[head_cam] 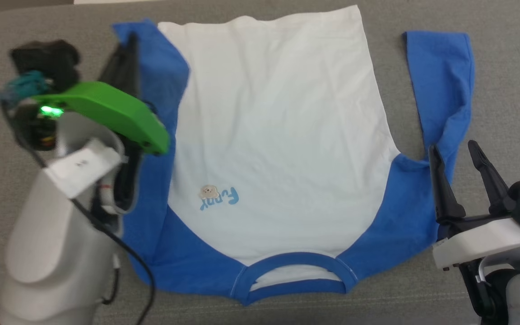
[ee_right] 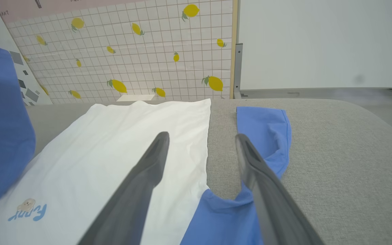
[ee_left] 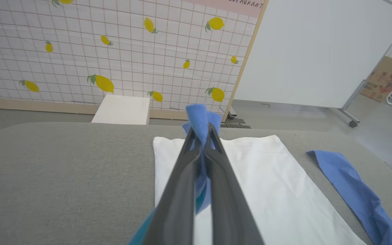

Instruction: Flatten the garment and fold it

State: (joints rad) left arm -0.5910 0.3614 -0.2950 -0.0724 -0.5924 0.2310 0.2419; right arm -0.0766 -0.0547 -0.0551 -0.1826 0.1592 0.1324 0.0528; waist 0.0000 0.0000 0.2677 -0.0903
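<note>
Grey cloth covered the table (head_cam: 503,90), and the T-shirt (head_cam: 278,113) lay chest-up across the middle of the head view, neckband (head_cam: 294,271) at the bottom edge, hem toward the top. At upper left the left gripper (head_cam: 131,39) was clamped tight on the blue sleeve (ee_left: 199,117) — in the left wrist view a tuft of blue fabric stuck out past the meeting fingertips, raised above the white body. Judged purpose: a pinch on the sleeve edge lets it be carried inward over the white panel as a first fold. At lower right the right gripper (head_cam: 452,146) stood wide open and held nothing, fingers straddling the blue shoulder where the other sleeve (head_cam: 440,67) branches off; the tips were well above the cloth. That sleeve lay flat, reaching toward the upper right — probably next in line. White body looked smooth, so flattening seemed largely done.
</note>
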